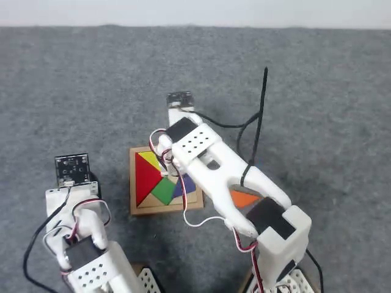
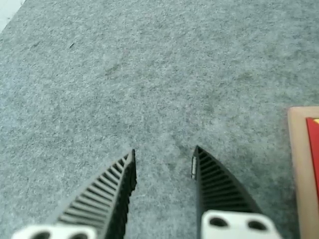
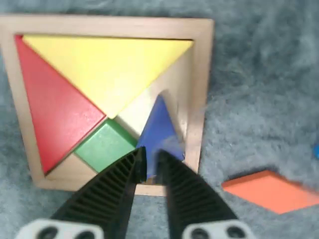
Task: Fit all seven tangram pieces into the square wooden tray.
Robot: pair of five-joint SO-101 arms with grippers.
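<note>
The right gripper [image 3: 149,160] was closing just above the blue wooden triangle [image 3: 159,124] in the bare part of the square wooden tray [image 3: 200,74], beside its rim | left gripper [image 2: 164,154] stood apart over free grey carpet [image 2: 149,74] | orange wooden parallelogram [image 3: 269,190] lay outside the rim.

Inside the square wooden tray [image 1: 132,183] on the grey carpeted worktop [image 1: 73,91]: red triangle [image 1: 145,179] at left, yellow triangle [image 1: 148,160] behind, green square [image 1: 163,191] in front, blue triangle [image 1: 189,185] at its right. An orange parallelogram [image 1: 243,198] lies on the worktop, right of the tray.
</note>
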